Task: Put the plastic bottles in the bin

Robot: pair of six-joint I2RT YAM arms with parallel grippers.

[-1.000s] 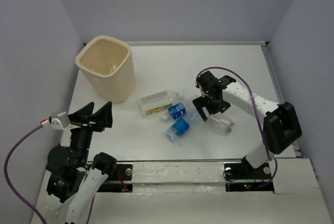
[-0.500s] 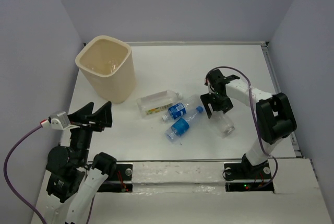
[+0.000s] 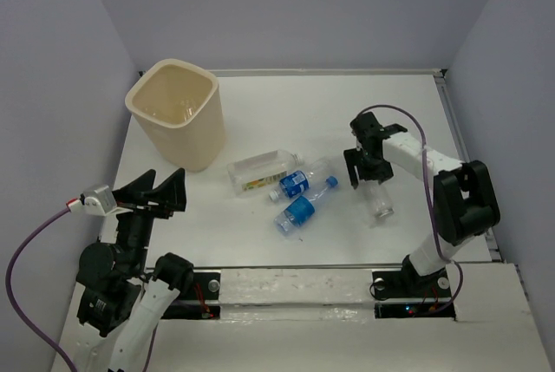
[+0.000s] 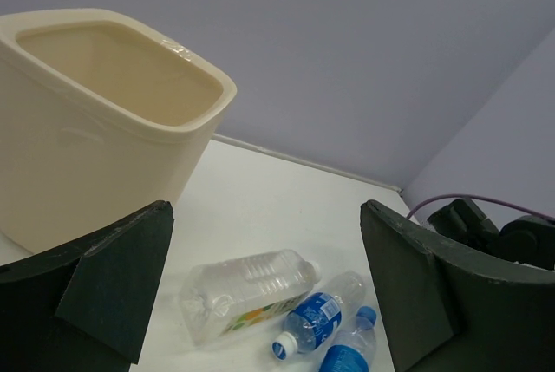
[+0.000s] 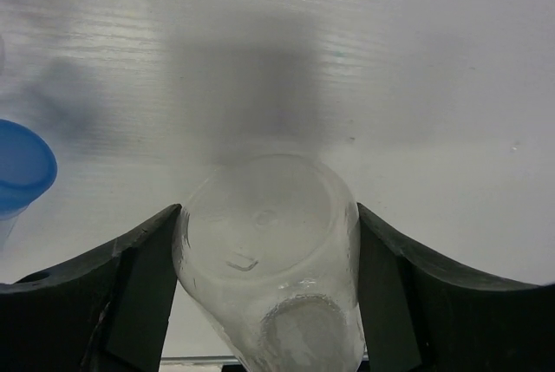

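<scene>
The cream bin (image 3: pixel 173 125) stands at the back left and fills the left side of the left wrist view (image 4: pixel 95 138). A squarish bottle (image 3: pixel 260 171) (image 4: pixel 247 290) lies mid-table beside two blue-labelled bottles (image 3: pixel 297 184) (image 3: pixel 301 210). To their right lies a clear unlabelled bottle (image 3: pixel 378 200). My right gripper (image 3: pixel 368 172) is down over its far end. In the right wrist view both fingers (image 5: pixel 139 277) press this bottle's (image 5: pixel 269 259) sides, so the gripper (image 5: pixel 269 209) is shut on it. My left gripper (image 3: pixel 160 188) (image 4: pixel 267 207) hangs open near the front left, holding nothing.
A raised rail (image 3: pixel 460 146) runs along the table's near edge. Grey walls close in the back and both sides. A purple cable (image 3: pixel 408 129) loops above the right arm.
My right gripper has moved right and down onto the unlabelled bottle and narrowed its jaws against it. The bottle has swung to point at the near edge. The left arm is still.
</scene>
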